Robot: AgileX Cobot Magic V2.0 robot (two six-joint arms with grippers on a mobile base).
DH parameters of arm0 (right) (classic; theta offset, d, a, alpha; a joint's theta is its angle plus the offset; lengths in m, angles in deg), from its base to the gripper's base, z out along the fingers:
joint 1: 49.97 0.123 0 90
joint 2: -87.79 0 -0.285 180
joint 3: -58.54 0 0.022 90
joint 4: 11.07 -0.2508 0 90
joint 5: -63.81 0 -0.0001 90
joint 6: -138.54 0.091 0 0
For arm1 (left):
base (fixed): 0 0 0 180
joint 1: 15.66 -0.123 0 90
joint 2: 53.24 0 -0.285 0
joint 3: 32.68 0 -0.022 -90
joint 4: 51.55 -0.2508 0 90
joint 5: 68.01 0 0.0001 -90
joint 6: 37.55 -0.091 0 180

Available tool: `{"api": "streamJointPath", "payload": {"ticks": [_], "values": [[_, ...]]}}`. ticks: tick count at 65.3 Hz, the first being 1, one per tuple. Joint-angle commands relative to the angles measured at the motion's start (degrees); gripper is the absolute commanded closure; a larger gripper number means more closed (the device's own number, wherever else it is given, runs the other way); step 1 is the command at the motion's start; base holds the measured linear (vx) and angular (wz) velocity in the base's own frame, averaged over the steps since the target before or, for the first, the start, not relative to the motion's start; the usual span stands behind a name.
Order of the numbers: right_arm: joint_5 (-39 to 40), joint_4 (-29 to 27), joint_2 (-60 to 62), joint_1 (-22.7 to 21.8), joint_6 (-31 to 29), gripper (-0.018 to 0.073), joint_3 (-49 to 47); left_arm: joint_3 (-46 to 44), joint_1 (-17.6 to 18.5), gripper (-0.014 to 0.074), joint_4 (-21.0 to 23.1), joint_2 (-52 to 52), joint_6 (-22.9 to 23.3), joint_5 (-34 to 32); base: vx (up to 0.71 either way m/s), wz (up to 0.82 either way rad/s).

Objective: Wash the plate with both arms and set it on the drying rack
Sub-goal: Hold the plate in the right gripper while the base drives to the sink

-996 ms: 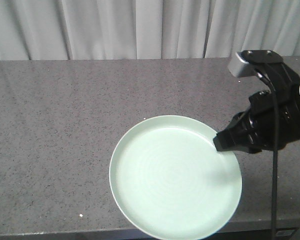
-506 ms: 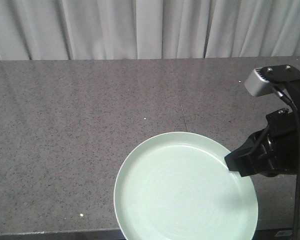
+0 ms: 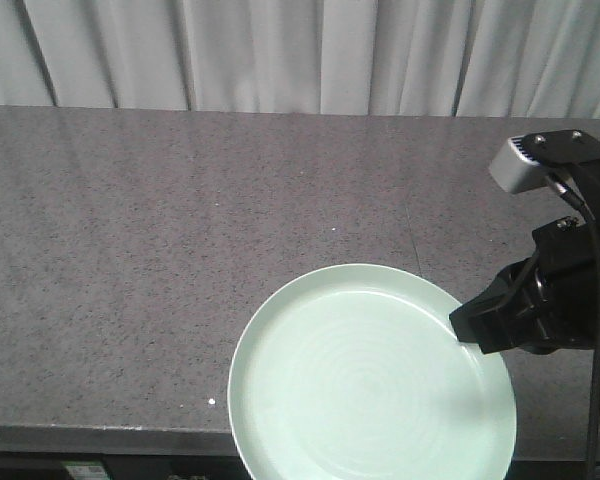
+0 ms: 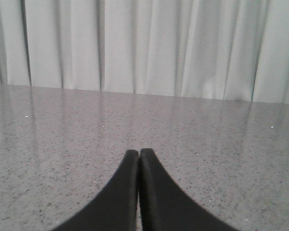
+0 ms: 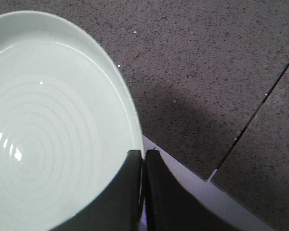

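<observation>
**A:** What takes up most of the scene?

**B:** A pale pleated curtain [image 3: 300,55] runs along the far side. In front of it a dark speckled stone countertop [image 3: 130,250] stretches from left to right.

**A:** And the plate?

**B:** The plate [image 3: 370,380], round and pale mint-green with a low rim, is at the near right of the front view. Its near part reaches past the countertop's near edge and is cut off by the frame (faint concentric rings show on its face). It hangs clear above the stone.

**A:** What holds it?

**B:** The right arm [image 3: 570,290], black and blocky, comes in from the right. The right gripper [image 5: 143,155] is clamped on the plate's right rim. In the wrist view one finger lies over the inside of the plate and the other outside it, with the rim in the thin gap between them.

**A:** The other one?

**B:** The left gripper [image 4: 138,154] shows only in its own wrist view, low over bare countertop and facing the curtain. Its two fingers are pressed together with nothing between them.

**A:** Smaller things?

**B:** A light-grey camera box [image 3: 525,162] sits atop the right arm, and a black cable [image 3: 592,400] drops from it toward the near edge. A thin seam [image 5: 260,103] crosses the stone right of the plate. A tiny white speck [image 3: 212,402] lies near the countertop's near edge, left of the plate.
</observation>
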Motion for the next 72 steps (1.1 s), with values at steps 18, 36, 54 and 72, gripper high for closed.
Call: {"api": "streamJointPath", "payload": {"ticks": [18, 36, 54, 72], "values": [[1.7, -2.1, 1.2, 0.0, -0.6, 0.0568, -1.3, -1.5, 0.3, 0.0603, 0.1, -0.8, 0.4, -4.4, -0.06, 0.29], [1.5, -2.1, 1.2, 0.0, -0.6, 0.0568, -1.3, -1.5, 0.3, 0.0603, 0.1, -0.8, 0.4, -4.4, -0.08, 0.39], [1.5, -2.1, 1.2, 0.0, -0.6, 0.0568, -1.3, -1.5, 0.3, 0.0603, 0.1, -0.8, 0.4, -4.4, -0.09, 0.36], [1.5, -2.1, 1.2, 0.0, -0.6, 0.0568, -1.3, -1.5, 0.3, 0.0603, 0.1, -0.8, 0.4, -4.4, -0.09, 0.37]]}}
